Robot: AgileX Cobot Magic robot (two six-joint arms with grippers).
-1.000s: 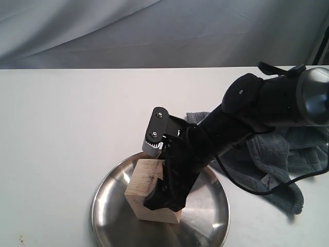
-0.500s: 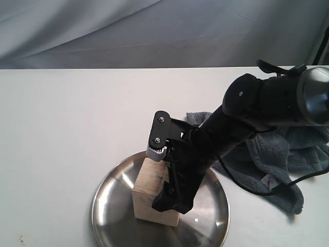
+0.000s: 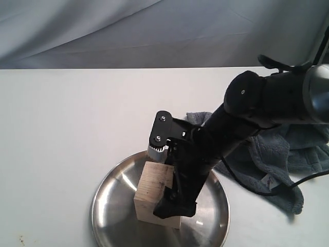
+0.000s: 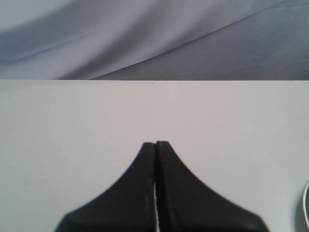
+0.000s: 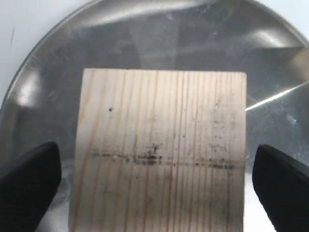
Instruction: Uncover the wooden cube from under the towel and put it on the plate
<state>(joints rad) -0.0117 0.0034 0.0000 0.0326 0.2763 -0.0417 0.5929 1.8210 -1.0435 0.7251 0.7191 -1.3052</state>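
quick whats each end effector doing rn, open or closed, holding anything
left end effector: closed, holding nothing.
right end effector: open, fingers on either side of the wooden cube on the plate, gaps showing, not gripping.

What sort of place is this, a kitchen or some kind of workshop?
Most likely a robot test bench, not a kitchen: a bare white table, a grey cloth backdrop, and a black robot arm over a wooden cube on a steel plate.
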